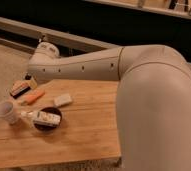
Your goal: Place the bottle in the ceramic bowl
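Observation:
The white bottle (44, 118) with a dark label lies across the dark ceramic bowl (55, 112) at the front left of the wooden table (94, 125). Its cap end sticks out over the bowl's rim towards the white cup. My gripper (33, 75) is at the end of the white arm, raised above the table's far left edge, behind and above the bowl. It is largely hidden by the wrist. It is apart from the bottle.
A white tapered cup (6, 111) stands just left of the bowl. An orange stick (34, 97), a small white block (63, 100) and a dark-and-yellow object (20, 89) lie behind the bowl. My arm's bulky elbow (159, 100) fills the right side.

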`<state>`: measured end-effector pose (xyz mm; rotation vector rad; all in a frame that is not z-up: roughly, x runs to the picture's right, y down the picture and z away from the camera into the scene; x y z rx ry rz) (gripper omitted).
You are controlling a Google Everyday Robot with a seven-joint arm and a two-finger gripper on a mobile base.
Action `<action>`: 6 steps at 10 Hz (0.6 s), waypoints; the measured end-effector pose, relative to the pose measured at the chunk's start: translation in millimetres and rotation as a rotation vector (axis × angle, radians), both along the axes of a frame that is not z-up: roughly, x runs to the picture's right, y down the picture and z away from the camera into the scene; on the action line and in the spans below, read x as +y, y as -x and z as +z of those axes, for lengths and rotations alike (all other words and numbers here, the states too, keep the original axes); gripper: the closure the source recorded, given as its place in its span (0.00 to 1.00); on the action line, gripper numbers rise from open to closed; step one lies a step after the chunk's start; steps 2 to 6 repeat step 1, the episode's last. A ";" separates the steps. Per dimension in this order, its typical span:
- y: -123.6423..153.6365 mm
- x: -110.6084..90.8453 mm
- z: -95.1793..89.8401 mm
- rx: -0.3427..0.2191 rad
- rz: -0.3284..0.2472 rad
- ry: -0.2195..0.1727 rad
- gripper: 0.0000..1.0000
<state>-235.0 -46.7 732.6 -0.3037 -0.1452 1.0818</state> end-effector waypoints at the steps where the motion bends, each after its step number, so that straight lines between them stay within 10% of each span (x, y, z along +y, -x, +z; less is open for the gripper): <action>1: -20.3 -3.7 8.4 0.116 0.102 0.010 0.20; 6: -20.3 -3.7 8.4 0.116 0.102 0.010 0.20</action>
